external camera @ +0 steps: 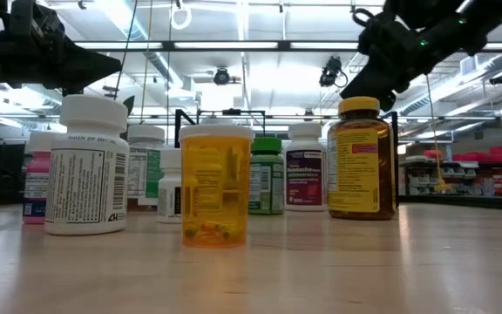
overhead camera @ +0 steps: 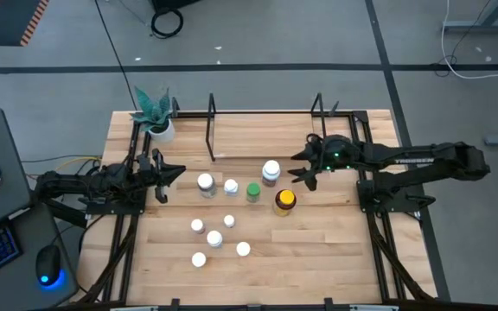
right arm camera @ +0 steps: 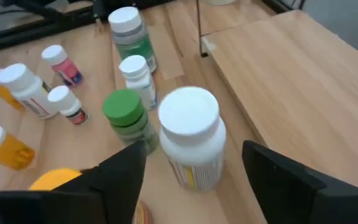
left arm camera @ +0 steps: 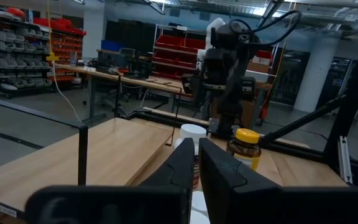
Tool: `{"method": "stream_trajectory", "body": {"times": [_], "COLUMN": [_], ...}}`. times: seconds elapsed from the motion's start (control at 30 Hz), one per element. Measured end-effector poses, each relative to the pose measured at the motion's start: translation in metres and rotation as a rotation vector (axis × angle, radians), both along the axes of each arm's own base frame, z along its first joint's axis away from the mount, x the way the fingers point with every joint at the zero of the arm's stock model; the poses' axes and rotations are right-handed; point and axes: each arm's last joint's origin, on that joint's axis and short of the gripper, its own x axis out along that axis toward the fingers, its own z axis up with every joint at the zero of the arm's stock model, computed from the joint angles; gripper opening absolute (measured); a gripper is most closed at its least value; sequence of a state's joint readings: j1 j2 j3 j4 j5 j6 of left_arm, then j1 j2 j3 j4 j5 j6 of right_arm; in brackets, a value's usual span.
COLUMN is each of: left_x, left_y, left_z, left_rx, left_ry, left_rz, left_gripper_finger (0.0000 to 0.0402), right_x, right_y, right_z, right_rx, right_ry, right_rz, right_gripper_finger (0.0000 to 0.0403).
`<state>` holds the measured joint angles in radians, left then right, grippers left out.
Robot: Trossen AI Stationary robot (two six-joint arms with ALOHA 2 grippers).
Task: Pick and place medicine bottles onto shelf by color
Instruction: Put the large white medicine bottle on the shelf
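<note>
Several medicine bottles stand upright on their bases on the wooden table. A large white-capped white bottle (overhead camera: 271,171) (right arm camera: 190,140) stands beside a green-capped one (overhead camera: 252,192) and an amber, yellow-capped one (overhead camera: 284,200) (external camera: 361,157). Two white-capped bottles (overhead camera: 206,183) stand left of them, and several small ones (overhead camera: 214,239) stand nearer. The shelf (overhead camera: 262,134), a light board in black wire, holds nothing at the far side. My right gripper (overhead camera: 297,168) (right arm camera: 193,149) is open, above and just right of the large white bottle, touching nothing. My left gripper (overhead camera: 178,171) (left arm camera: 197,155) is shut and empty at the left.
A white plant pot (overhead camera: 159,128) with a green plant stands at the shelf's far left corner. Thin black wire uprights (overhead camera: 211,130) rise from the shelf's sides. Bare tabletop lies near the front edge and to the right of the amber bottle.
</note>
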<state>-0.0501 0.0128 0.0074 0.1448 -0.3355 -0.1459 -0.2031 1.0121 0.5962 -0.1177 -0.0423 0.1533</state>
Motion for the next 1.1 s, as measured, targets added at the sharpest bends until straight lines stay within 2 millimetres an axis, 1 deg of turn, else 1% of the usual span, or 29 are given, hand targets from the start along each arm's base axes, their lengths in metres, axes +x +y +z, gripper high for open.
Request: {"method": "stream_trajectory", "body": {"times": [0.27,0.47,0.67,0.8,1.0,1.1], "left_x": [0.000,0.000,0.000,0.000,0.000,0.000], "left_y": [0.000,0.000,0.000,0.000,0.000,0.000], "left_z": [0.000,0.000,0.000,0.000,0.000,0.000], "left_rx": [0.000,0.000,0.000,0.000,0.000,0.000], "left_ry": [0.001,0.001,0.000,0.001,0.000,0.000], "left_rz": [0.000,0.000,0.000,0.001,0.000,0.001], "left_gripper_finger": [0.0039,0.0031,0.0030,0.0037,0.0040,0.0036], "right_x": [0.033,0.059,0.085,0.098,0.115,0.121], "right_y": [-0.007,-0.012,-0.017,-0.020,-0.023,-0.024], "right_z": [0.020,0.025,0.027,0.022,0.015,0.015], "right_rx": [-0.039,-0.041,-0.043,-0.031,-0.028,-0.029], "right_ry": [0.146,0.262,0.390,0.474,0.533,0.560], "right_rz": [0.052,0.091,0.129,0.154,0.181,0.193], "right_gripper_finger": [0.0310,0.0334,0.0371,0.0388,0.0391,0.0387]}}
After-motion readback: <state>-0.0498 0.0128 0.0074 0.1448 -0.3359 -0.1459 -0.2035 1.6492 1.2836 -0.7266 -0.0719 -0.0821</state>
